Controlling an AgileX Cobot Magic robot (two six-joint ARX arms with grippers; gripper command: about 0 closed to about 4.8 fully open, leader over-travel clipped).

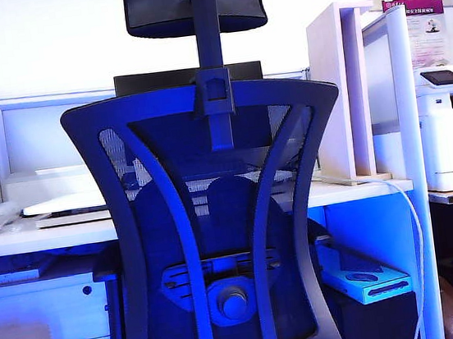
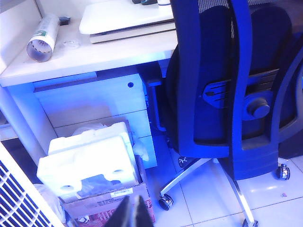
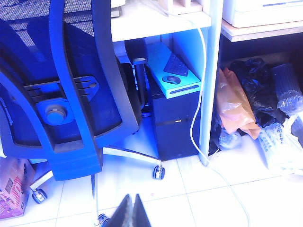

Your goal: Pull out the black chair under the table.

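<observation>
Left gripper (image 2: 134, 211): jaws closed, empty, raised above floor, well short of black chair (image 2: 227, 80). Right gripper (image 3: 131, 211): jaws closed, empty, likewise behind chair. 2 grippers, 1 chair, 1 table (image 1: 353, 190). Chair seat tucked under table, back facing grippers. 1 cardboard box (image 2: 106, 210) beside left gripper; label unreadable.

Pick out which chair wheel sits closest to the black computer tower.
The wheel on the chrome leg right beside the computer tower; the other wheels lie further off, past the chair.
</observation>
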